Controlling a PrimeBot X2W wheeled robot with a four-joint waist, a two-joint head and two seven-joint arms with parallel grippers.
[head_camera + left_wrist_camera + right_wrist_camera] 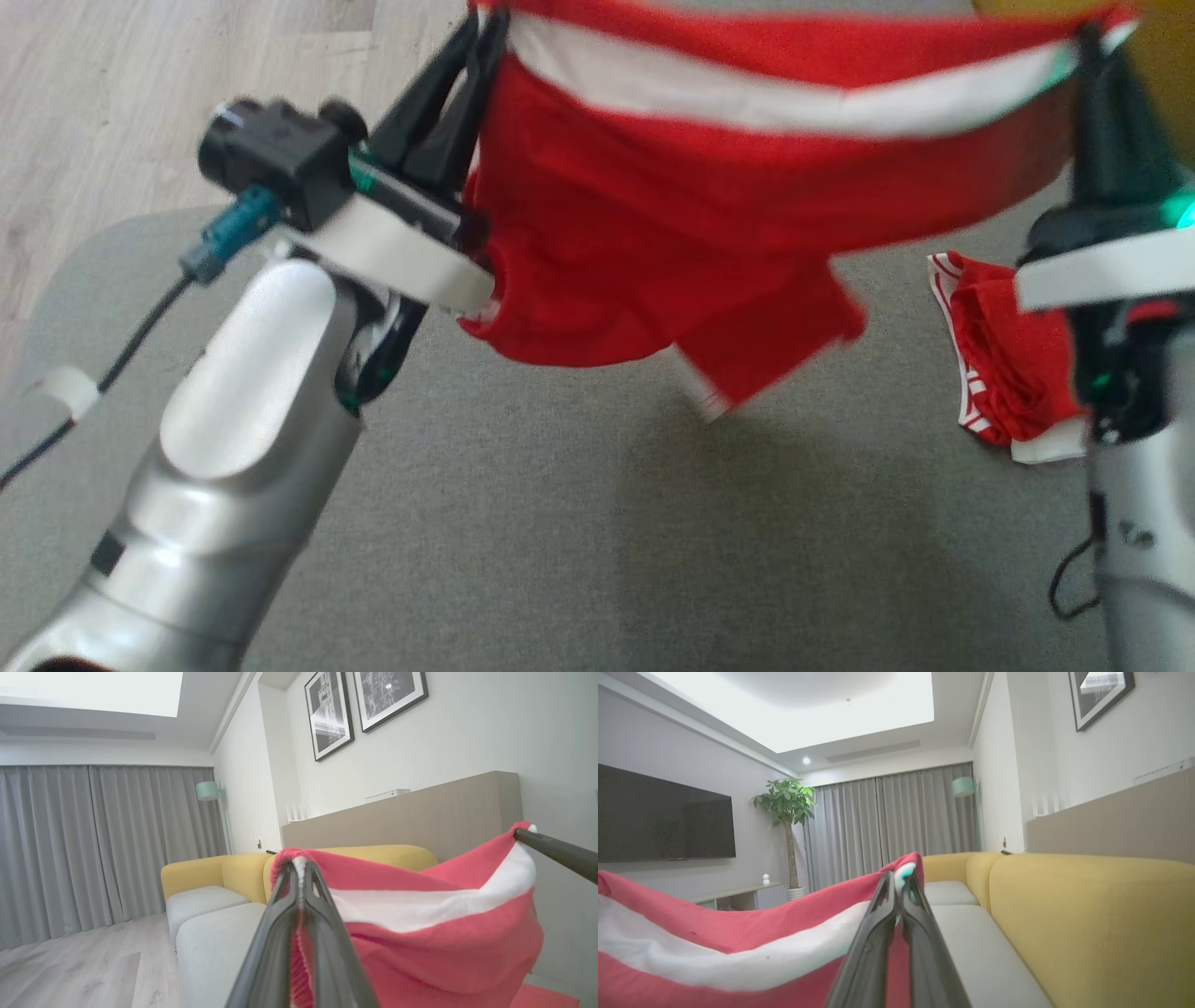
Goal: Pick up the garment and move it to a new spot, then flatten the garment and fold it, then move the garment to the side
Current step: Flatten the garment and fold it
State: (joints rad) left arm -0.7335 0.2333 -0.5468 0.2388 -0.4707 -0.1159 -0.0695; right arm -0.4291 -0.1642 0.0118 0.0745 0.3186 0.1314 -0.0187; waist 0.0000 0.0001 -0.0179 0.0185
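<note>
On the left, beyond the rounded edge of the grey counter (pixel 560 523), a pale wooden floor (pixel 140 93) is being shown. Just right of it, the left end of the red garment (pixel 700 205) is being gripped by the left pincer (pixel 487 28), whose jaws are closed tight on the cloth. In the left wrist view the dark fingers (pixel 273 942) are being pressed together on the bunched white band of the garment (pixel 444 952), with a yellow sofa (pixel 205 870) behind. The garment is being stretched between the two arms at the far side of the scene, its white band running across the top and its red folds hanging, blurred, over the middle of the counter. At the right, the other end is being pinched by the right pincer (pixel 1088 37), likewise fully closed on the cloth; in the right wrist view the band of the garment (pixel 714 933) is being drawn away leftward from the pincer (pixel 899 882). A second red garment (pixel 1013 373) is lying crumpled on the counter just beside the right arm, apart from the lifted one.
</note>
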